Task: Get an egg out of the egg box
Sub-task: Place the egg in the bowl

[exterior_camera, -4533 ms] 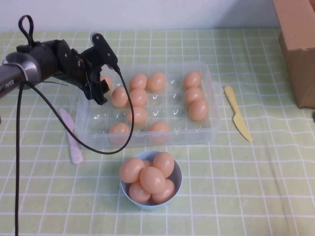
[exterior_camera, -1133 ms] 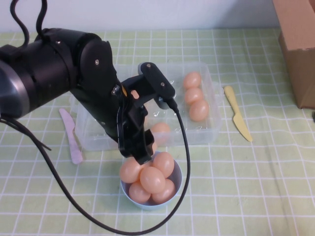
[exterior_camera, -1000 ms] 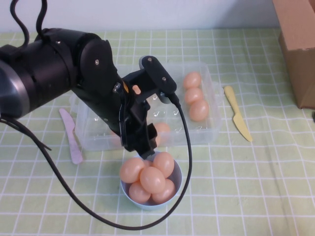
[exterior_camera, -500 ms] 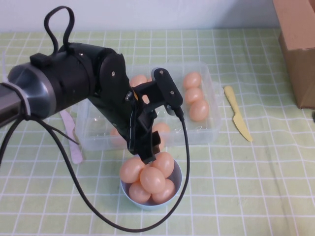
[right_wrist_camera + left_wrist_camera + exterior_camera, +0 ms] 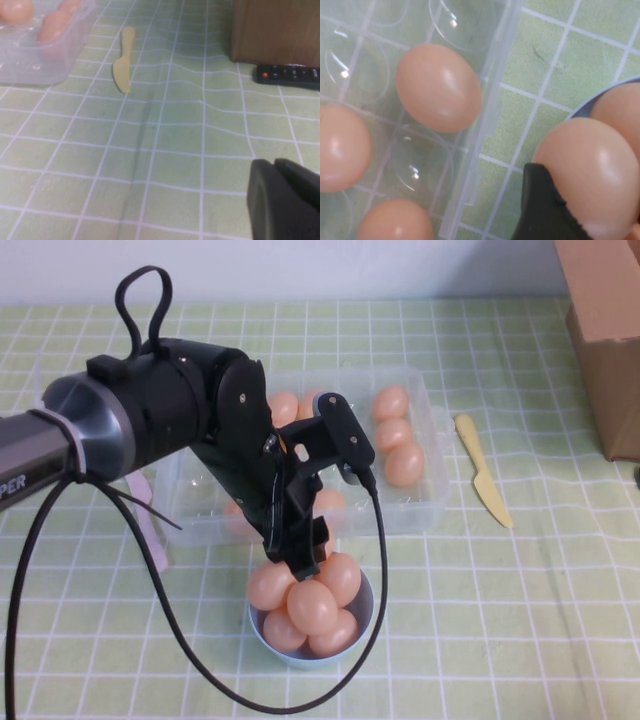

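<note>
Left gripper (image 5: 300,558) sits at the near edge of the egg box (image 5: 432,472), over the light-blue bowl (image 5: 362,615). In the left wrist view, one dark finger (image 5: 542,210) touches the egg (image 5: 587,175), which is held in the gripper at the bowl's far rim. Versus half a second ago, the arm has shifted slightly toward the bowl. Right gripper (image 5: 285,200) is parked over bare tablecloth, fingers together, near a yellow knife (image 5: 122,62) and a remote (image 5: 287,75).

I see the peach egg (image 5: 587,175) in the left gripper at the bowl's far rim, just outside the clear egg box (image 5: 432,480), mid-counter.
</note>
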`<state>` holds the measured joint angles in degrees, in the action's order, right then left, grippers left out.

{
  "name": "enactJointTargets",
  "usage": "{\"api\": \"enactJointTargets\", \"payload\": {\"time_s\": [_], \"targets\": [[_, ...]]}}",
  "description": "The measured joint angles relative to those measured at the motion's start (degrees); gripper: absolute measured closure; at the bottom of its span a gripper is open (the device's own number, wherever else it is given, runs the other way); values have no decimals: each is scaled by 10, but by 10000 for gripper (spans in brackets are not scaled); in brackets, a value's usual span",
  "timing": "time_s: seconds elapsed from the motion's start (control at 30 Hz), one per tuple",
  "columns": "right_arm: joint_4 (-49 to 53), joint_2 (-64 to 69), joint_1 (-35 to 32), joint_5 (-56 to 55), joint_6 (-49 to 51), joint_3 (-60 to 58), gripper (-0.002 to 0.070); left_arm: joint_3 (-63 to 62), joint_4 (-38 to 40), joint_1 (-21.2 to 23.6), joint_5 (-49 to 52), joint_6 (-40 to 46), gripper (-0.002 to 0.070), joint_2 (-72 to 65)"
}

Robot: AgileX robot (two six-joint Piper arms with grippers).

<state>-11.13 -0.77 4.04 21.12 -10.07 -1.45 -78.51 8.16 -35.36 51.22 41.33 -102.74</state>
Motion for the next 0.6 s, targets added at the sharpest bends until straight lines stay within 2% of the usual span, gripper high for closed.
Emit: {"api": "enactJointTargets", "payload": {"time_s": [0.6], "targets": [[0, 0, 0, 0, 0, 0, 694, -12, 3, 0, 14, 16, 351, -1]]}}
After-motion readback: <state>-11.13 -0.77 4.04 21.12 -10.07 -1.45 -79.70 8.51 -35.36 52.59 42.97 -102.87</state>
